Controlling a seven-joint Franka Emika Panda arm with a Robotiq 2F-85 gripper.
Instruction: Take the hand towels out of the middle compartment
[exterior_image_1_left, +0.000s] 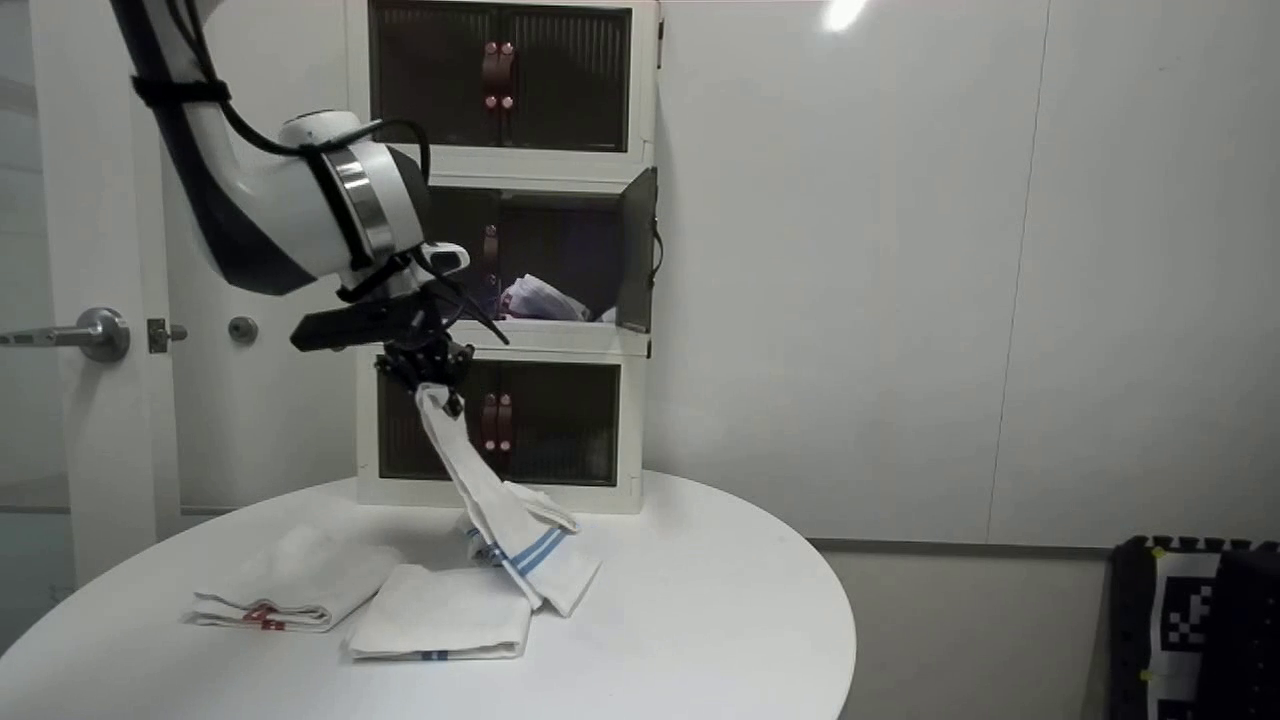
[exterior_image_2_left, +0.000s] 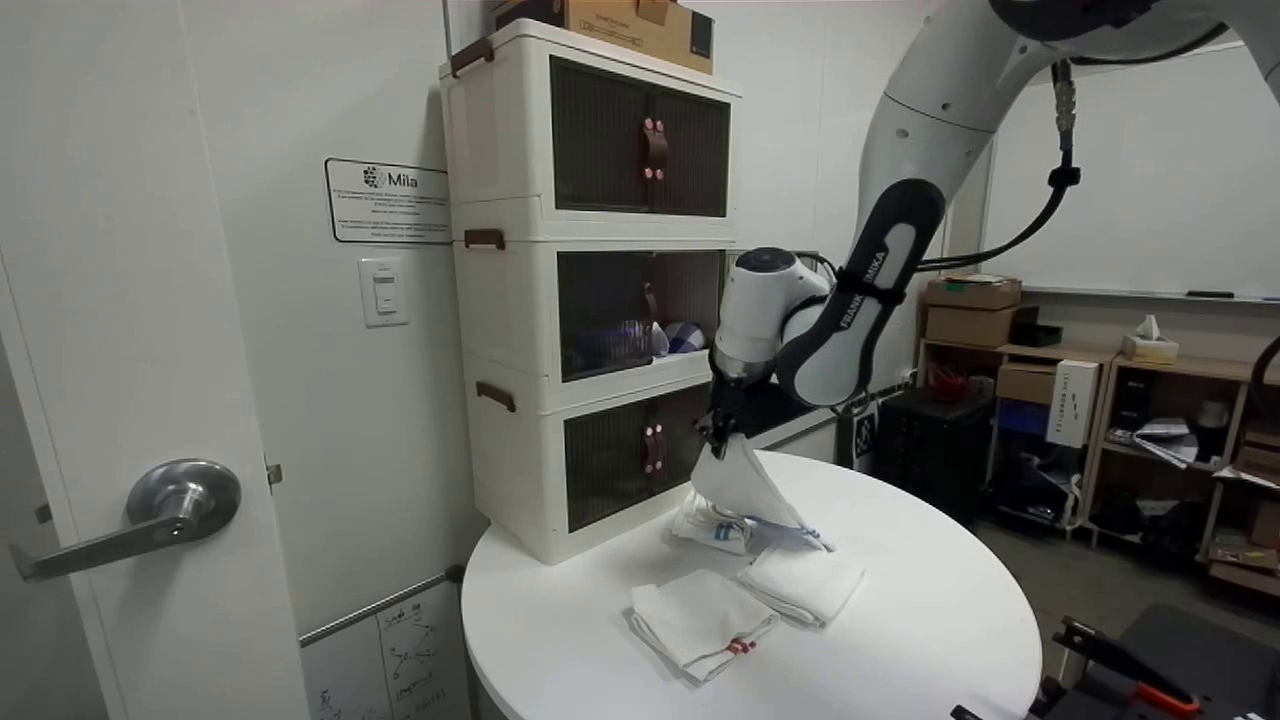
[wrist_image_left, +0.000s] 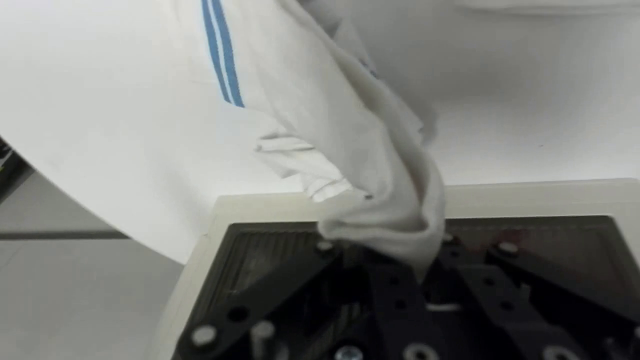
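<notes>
My gripper (exterior_image_1_left: 442, 392) is shut on a white hand towel (exterior_image_1_left: 490, 495) with blue stripes. The towel hangs down in front of the cabinet, its lower end on the table. In the wrist view the towel (wrist_image_left: 335, 115) runs up from between the fingertips (wrist_image_left: 395, 250). More bunched white cloth with blue stripes (exterior_image_2_left: 714, 525) lies under it near the cabinet; I cannot tell if it is a separate towel. A folded red-striped towel (exterior_image_1_left: 295, 580) and a folded blue-striped towel (exterior_image_1_left: 440, 615) lie on the table. The middle compartment (exterior_image_1_left: 575, 338) has its right door (exterior_image_1_left: 637, 250) open, with cloth (exterior_image_1_left: 545, 300) inside.
The round white table (exterior_image_1_left: 720, 600) stands against the cabinet. The top compartment (exterior_image_1_left: 500, 75) and bottom compartment (exterior_image_1_left: 560, 425) have shut doors. A door with a lever handle (exterior_image_2_left: 180, 510) is beside the cabinet. A cardboard box (exterior_image_2_left: 640, 30) sits on top.
</notes>
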